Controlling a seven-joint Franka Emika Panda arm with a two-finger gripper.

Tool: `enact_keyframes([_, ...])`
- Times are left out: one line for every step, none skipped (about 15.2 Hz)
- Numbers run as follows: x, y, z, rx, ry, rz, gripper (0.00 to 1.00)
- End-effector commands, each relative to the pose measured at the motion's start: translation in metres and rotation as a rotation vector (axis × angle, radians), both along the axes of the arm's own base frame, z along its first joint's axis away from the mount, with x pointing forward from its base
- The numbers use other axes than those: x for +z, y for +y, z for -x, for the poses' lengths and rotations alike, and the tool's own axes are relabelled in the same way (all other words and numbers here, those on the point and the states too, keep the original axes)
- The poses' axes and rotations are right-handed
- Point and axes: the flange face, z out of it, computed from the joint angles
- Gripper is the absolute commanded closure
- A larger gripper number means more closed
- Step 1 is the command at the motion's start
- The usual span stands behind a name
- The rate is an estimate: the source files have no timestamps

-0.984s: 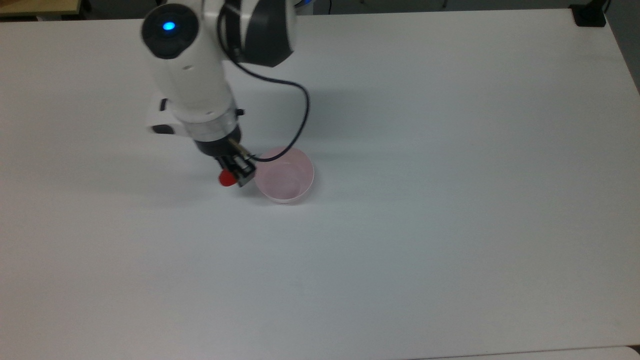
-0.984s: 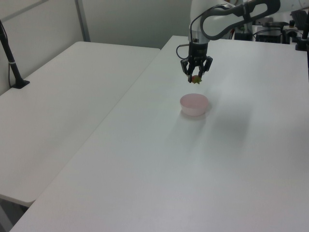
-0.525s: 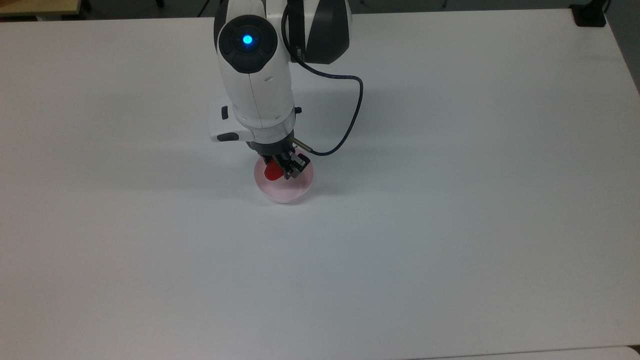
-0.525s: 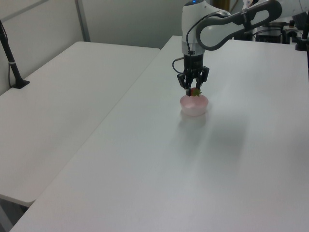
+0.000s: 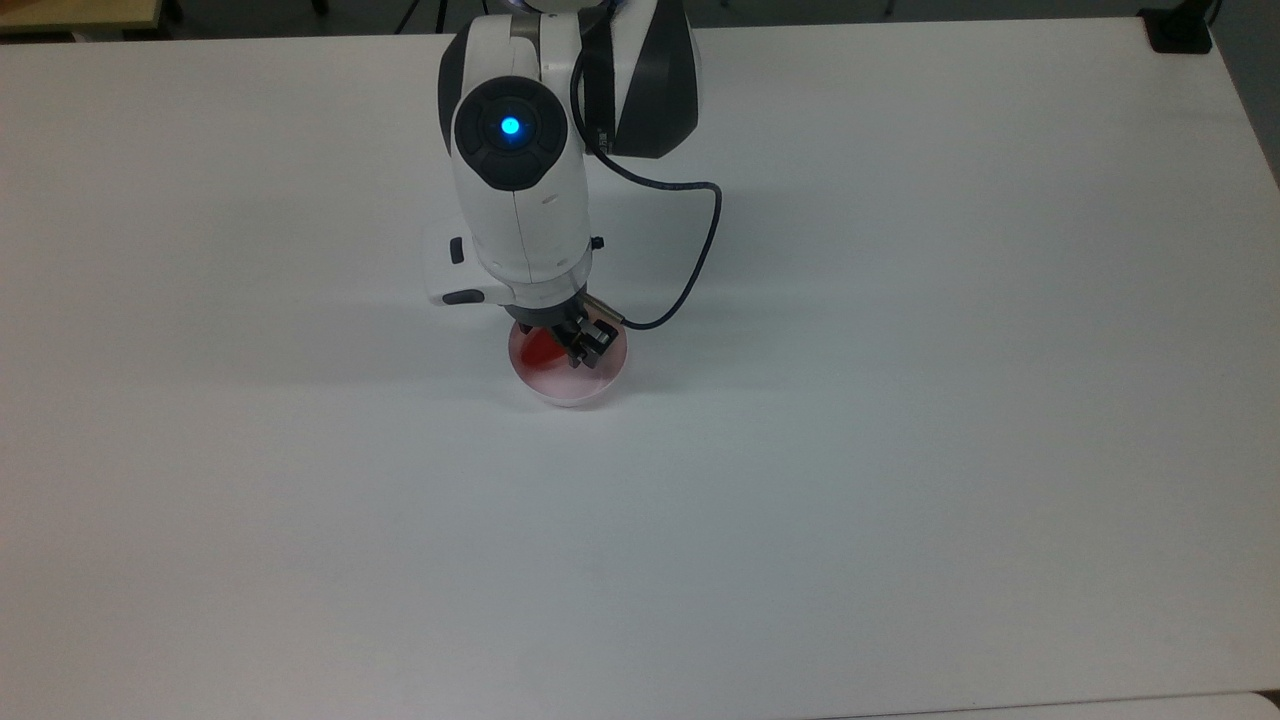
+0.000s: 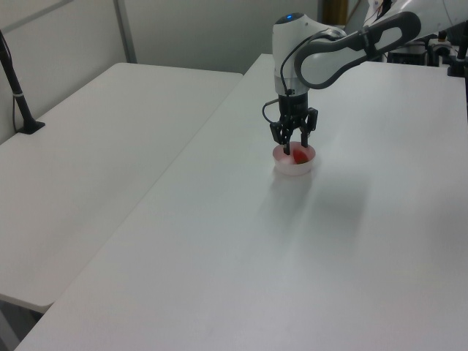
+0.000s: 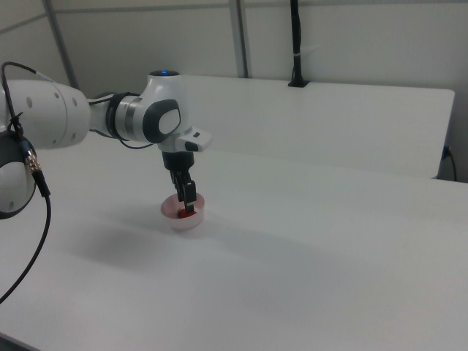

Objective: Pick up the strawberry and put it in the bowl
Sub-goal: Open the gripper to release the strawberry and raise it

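Strawberry (image 6: 300, 155) lowered into bowl (image 6: 295, 167), fingers (image 6: 281, 140) spread

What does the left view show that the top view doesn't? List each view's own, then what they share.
Left view: the gripper from the side, open over the bowl; a second table with a black pole. Top view: the bowl's round inside, the strawberry lying toward the top view's left of it; a black mount at the table's corner. Both: arm, gripper, strawberry in the bowl, white table.
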Motion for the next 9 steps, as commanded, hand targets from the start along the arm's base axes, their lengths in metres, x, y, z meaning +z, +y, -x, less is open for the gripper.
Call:
enact_keyframes([0.018, 0.001, 0.003, 0.030, -0.013, 0.012, 0.35])
enact_keyframes([0.030, 0.001, 0.003, 0.030, -0.030, 0.012, 0.33])
enact_keyframes([0.045, 0.000, 0.005, 0.037, -0.051, 0.010, 0.26])
enact_keyframes([0.059, -0.002, 0.007, 0.055, -0.064, 0.011, 0.21])
enact_keyframes([0.072, -0.004, 0.010, 0.083, -0.066, 0.010, 0.19])
enact_keyframes([0.085, -0.006, 0.014, 0.120, -0.070, 0.010, 0.13])
enact_keyframes([0.099, -0.008, 0.019, 0.163, -0.069, 0.012, 0.10])
enact_keyframes([0.110, -0.011, 0.026, 0.222, -0.053, 0.012, 0.10])
enact_keyframes([0.123, -0.013, 0.033, 0.303, -0.037, 0.011, 0.10])
